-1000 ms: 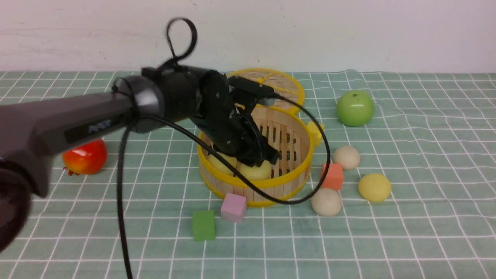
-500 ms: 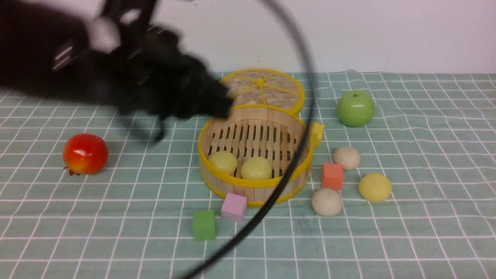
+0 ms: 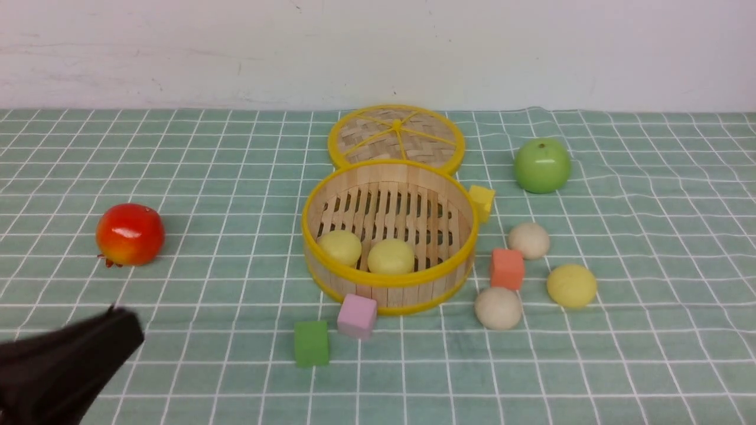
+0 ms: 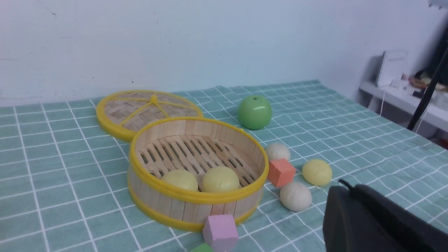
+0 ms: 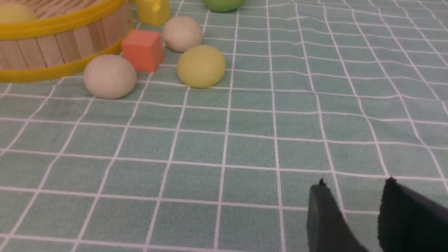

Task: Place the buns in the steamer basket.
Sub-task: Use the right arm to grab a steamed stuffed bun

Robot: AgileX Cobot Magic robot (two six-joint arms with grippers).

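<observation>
Now two yellow buns point(image 3: 340, 247) point(image 3: 390, 256) sit near-left inside the basket point(image 3: 387, 280), with three more buns point(image 3: 528, 240) point(image 3: 571, 285) point(image 3: 498, 307) just right of it. The left gripper point(image 3: 121, 324), near left, is closed and empty. The right gripper point(image 5: 355, 182) is parted, holding nothing.

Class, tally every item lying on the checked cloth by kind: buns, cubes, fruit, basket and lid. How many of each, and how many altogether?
Buns: 5 (yellow; cream)
Cubes: 4 (green, pink, orange, yellow)
Fruit: 2 (green apple, red fruit)
Steamer basket: 1
Lid: 1
Total: 13
</observation>
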